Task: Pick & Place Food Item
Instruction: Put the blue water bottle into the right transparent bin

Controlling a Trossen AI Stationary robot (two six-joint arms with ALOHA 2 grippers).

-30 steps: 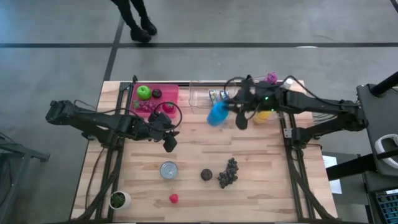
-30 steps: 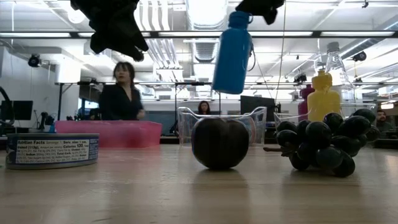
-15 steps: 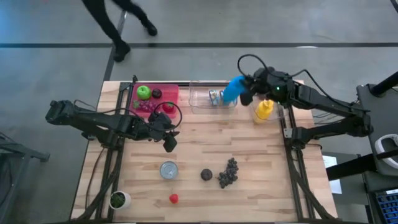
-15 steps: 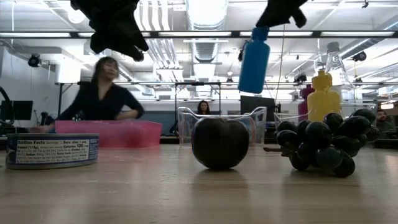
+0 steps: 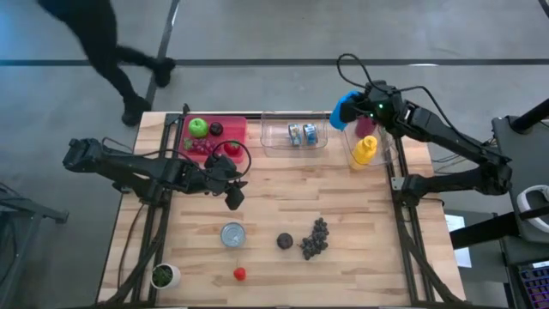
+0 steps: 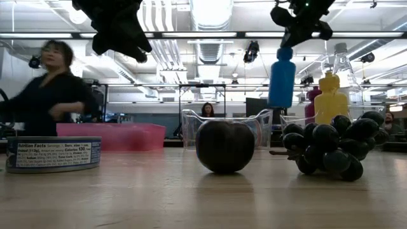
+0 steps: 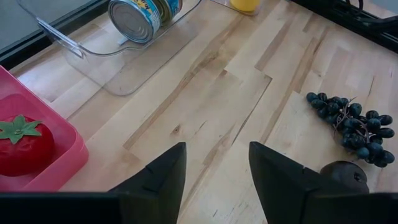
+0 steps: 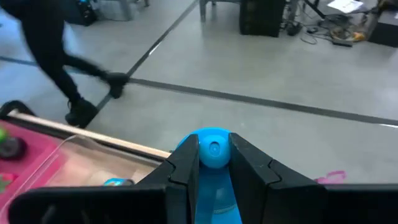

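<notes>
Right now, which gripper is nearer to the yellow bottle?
Right. The right gripper, holding the blue bottle, hangs just behind the yellow bottle. The left gripper is far off, near the table's middle.

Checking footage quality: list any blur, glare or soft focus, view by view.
Low view: the walking person is motion-smeared; ceiling lights glare; the near table edge is soft. High view: the person is smeared too. Right wrist view: the blue bottle is close and soft. Left wrist view: sharp, evenly lit.
</notes>
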